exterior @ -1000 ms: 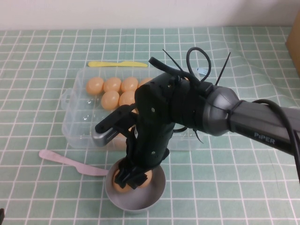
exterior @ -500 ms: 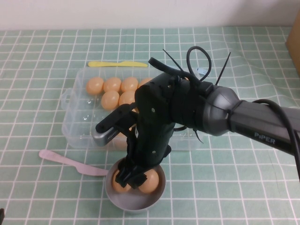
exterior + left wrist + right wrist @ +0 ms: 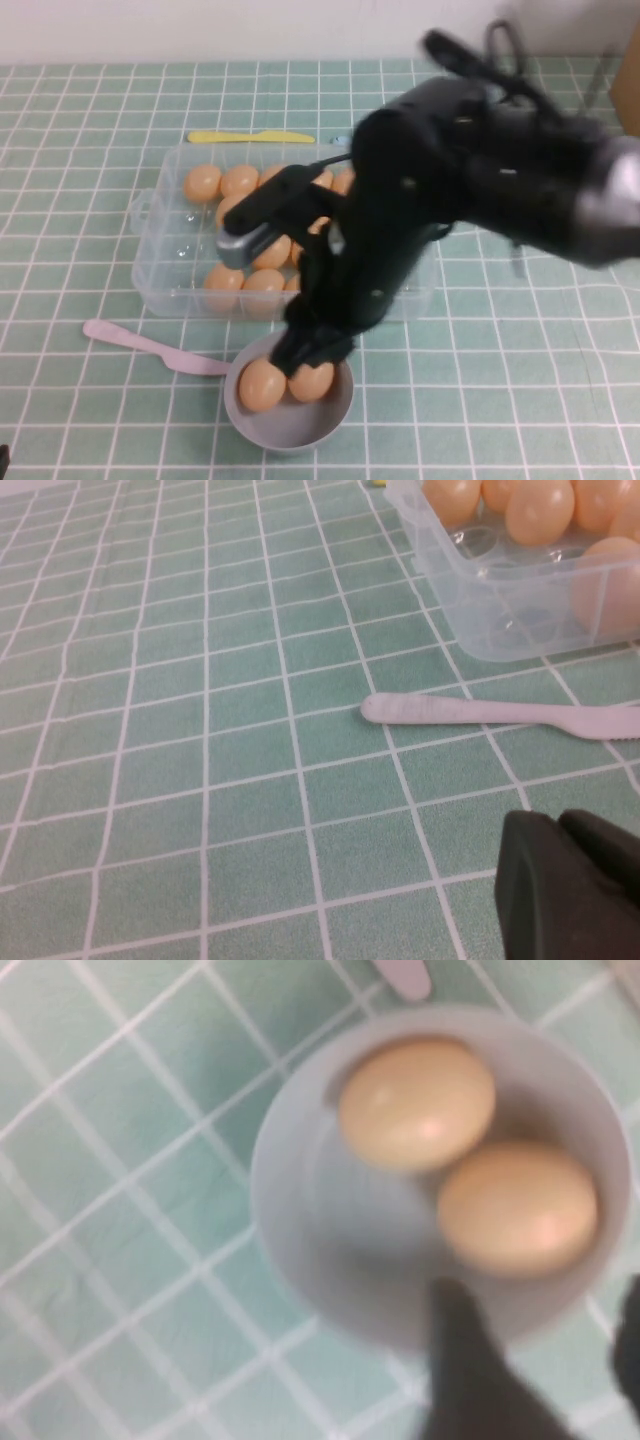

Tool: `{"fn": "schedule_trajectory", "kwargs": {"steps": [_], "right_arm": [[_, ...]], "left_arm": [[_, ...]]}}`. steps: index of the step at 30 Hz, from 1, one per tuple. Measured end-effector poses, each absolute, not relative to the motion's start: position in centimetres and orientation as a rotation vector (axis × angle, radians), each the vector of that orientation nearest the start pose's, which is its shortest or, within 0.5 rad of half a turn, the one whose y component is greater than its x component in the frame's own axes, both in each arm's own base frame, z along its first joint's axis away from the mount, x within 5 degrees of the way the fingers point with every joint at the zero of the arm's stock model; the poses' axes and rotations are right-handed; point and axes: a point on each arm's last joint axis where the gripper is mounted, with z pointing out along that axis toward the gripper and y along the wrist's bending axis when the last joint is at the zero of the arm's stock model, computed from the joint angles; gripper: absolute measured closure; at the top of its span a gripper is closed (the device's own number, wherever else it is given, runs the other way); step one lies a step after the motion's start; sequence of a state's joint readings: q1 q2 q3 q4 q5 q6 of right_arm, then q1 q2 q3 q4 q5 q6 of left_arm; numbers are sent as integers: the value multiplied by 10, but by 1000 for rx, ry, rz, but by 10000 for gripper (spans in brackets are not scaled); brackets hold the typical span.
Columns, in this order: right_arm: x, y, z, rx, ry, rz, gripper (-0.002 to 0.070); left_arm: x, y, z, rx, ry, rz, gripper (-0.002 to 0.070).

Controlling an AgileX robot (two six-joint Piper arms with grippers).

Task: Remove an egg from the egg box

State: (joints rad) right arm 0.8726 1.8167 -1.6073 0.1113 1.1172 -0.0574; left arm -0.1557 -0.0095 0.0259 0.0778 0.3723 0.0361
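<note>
Two eggs lie side by side in the bowl (image 3: 250, 428): one (image 3: 262, 385) toward the robot's left, the egg (image 3: 311, 381) nearer the claw touching it. From this the release step looks done, and the arm appears blurred, so it seems to be in motion above the bowl.

Right claw (image 3: 312, 348) hangs just over the bowl's far rim, above the second egg and apart from it. In the right wrist view both eggs sit free in the bowl with one dark finger (image 3: 470, 1380) at the frame edge and a gap to the other, so its fingers stand parted and hold nothing.

More eggs remain in the box (image 3: 160, 262), beyond the bowl on the counter. If another is wanted, the next move calls for the claw to clear the bowl's rim, carry back over the box and come down astride one egg without nudging its neighbours.

Left claw (image 3: 575, 885) sits low over the counter near the pink knife (image 3: 500, 712); it is closed.
</note>
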Motion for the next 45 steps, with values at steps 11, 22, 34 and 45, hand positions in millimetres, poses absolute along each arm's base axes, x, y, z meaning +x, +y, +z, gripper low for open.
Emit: {"fn": "schedule_trajectory", "kwargs": {"steps": [11,22,34,45], "right_arm": [[181,229,332,-1055,2598,381,685],[136,170,320,-1028,2620,337,691],[130,146,267,-1042,2502,236,692],[105,48,221,-407,2005,284,692]], "left_arm": [[52,-6,172,227,1857,-6,680],[52,-6,172,227,1857,-6,679],[52,-6,172,227,1857,-6,680],[52,-6,172,227,1857,-6,680]]}}
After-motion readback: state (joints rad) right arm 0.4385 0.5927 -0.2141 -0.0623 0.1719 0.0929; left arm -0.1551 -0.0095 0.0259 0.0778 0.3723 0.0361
